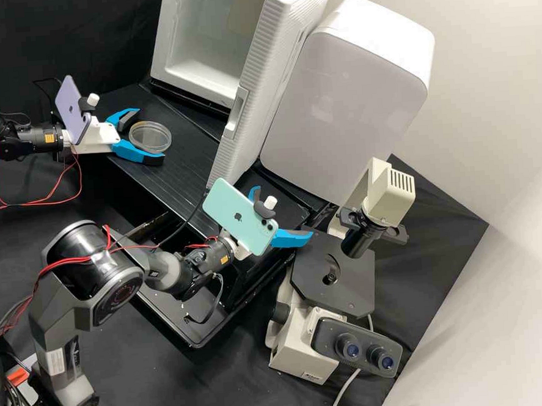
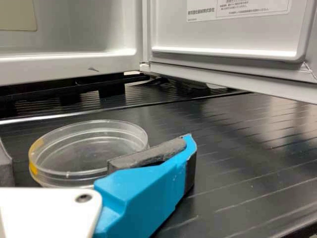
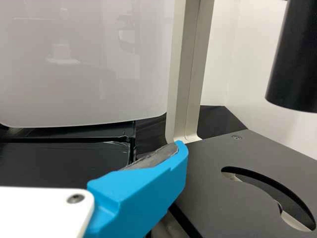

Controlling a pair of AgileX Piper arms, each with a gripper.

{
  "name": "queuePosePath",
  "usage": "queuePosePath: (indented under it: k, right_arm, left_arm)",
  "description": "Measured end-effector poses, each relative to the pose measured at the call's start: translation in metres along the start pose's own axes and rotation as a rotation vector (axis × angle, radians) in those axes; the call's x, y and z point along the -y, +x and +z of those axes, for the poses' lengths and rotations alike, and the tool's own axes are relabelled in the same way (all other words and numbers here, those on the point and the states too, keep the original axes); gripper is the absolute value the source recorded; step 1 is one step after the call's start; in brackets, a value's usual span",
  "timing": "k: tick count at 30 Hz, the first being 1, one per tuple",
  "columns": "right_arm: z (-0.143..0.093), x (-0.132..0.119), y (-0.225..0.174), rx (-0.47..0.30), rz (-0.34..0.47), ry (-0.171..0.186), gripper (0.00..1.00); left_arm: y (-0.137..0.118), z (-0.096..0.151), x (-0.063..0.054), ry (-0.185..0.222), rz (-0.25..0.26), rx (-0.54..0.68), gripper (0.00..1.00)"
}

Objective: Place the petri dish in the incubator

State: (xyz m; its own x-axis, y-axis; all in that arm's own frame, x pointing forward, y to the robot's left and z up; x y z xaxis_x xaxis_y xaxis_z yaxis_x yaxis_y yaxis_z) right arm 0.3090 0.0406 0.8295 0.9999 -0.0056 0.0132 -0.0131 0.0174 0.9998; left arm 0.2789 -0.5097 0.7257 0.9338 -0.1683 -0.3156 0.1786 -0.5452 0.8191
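here, the clear petri dish point(image 2: 84, 148) lies flat on the ribbed black tray point(image 1: 183, 165), just in front of the white incubator point(image 1: 194, 42), whose door point(image 1: 268, 62) stands swung wide. the left gripper point(image 1: 144, 136) sits low over the tray with its blue fingers spread, and the dish rests between them; whether either finger touches the rim cannot be told. a yellow mark shows on the dish's edge in the left wrist view. nearer the camera, the right gripper point(image 1: 284, 214) hangs with its fingers apart, holding nothing, and one blue finger is just above the edge of the black stage point(image 3: 237, 168) of an inverted microscope point(image 1: 316, 341). a second white cabinet point(image 1: 349, 88) with a frosted front stands beside the open door, between the incubator and the microscope.
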Motion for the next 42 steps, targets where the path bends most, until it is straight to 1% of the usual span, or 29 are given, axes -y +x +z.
queuePosePath:
  k: [33, 42]
  right_arm:
    - [0.0000, 0.0000, 0.0000, 0.000, 0.000, 0.000, 1.00]
    - [0.0000, 0.0000, 0.0000, 0.000, 0.000, 0.000, 1.00]
  left_arm:
    - [-0.0005, -0.0008, -0.0003, -0.006, 0.008, -0.007, 0.00]
    - [-0.0007, 0.0001, -0.0004, 0.001, 0.010, 0.003, 0.00]
